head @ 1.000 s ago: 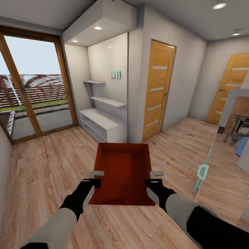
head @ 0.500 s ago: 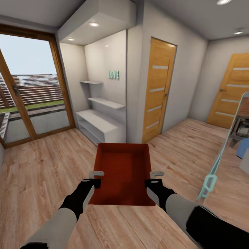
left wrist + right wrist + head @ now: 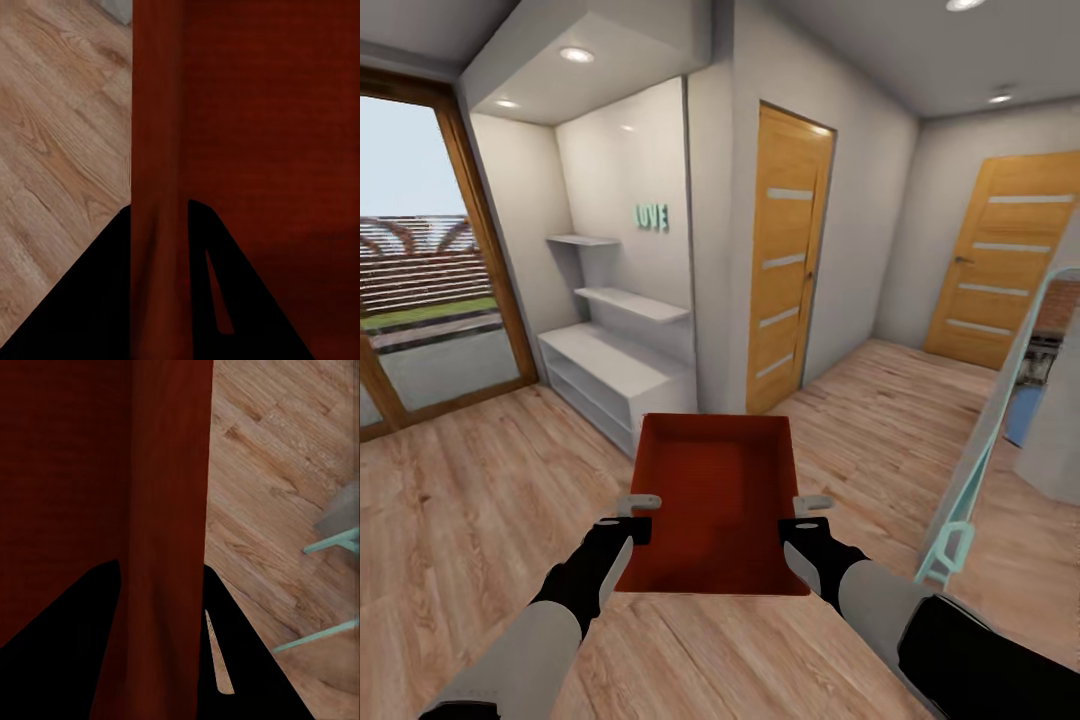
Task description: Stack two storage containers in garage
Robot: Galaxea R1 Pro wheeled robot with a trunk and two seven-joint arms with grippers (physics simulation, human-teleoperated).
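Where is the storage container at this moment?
In the head view, the storage container is centred, held above the wood floor between the left claw and right claw.

What we cannot fully see

In both wrist views the orange-red open-top storage bin (image 3: 247, 112) runs past the picture edges, and its side wall (image 3: 169, 510) hides how the black fingers (image 3: 67, 652) meet; in our head view the bin covers the floor beneath it, the glazed wooden patio door (image 3: 420, 290) is cut by the left edge, the pale teal-framed glass panel (image 3: 985, 450) by the right, and the small teal wall letters (image 3: 652, 216) are too blurred to read surely
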